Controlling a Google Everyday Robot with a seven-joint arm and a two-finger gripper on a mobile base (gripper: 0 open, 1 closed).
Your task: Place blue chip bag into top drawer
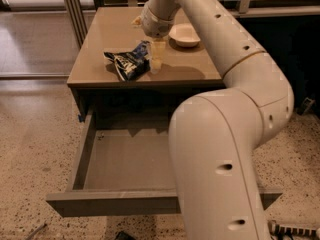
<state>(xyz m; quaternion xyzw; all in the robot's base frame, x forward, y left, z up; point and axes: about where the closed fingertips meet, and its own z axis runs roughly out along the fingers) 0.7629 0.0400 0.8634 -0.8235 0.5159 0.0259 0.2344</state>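
Tabletop [192, 73]: chip bag [127, 62] (just beside fingers [157, 59])

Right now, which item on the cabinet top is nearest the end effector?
The blue chip bag, crumpled right beside the end effector; the white bowl sits farther back.
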